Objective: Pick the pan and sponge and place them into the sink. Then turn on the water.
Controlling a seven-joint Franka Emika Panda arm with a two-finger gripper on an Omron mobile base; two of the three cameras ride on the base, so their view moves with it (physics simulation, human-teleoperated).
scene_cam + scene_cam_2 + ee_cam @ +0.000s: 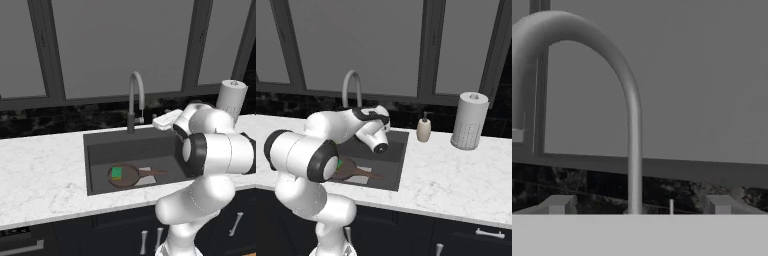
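The dark reddish-brown pan (129, 176) lies on the bottom of the dark grey sink (130, 149), its thin handle (153, 172) pointing right. The green sponge (116, 173) rests on the pan's left side. From the right base view, the pan (349, 171) and a sliver of the sponge (340, 163) show past my arm. My gripper (161, 121) hovers over the sink's back right, level with the grey gooseneck faucet (135, 97). In the hand view the gripper (639, 205) is open, its fingertips (559, 204) straddling the faucet's column (634, 150). No water runs from the spout.
A white marble counter (40, 175) surrounds the sink. A paper towel roll (470, 121) and a soap dispenser (424, 129) stand to the sink's right. Dark window frames run behind the faucet, and a small thin lever (671, 205) rises beside its base.
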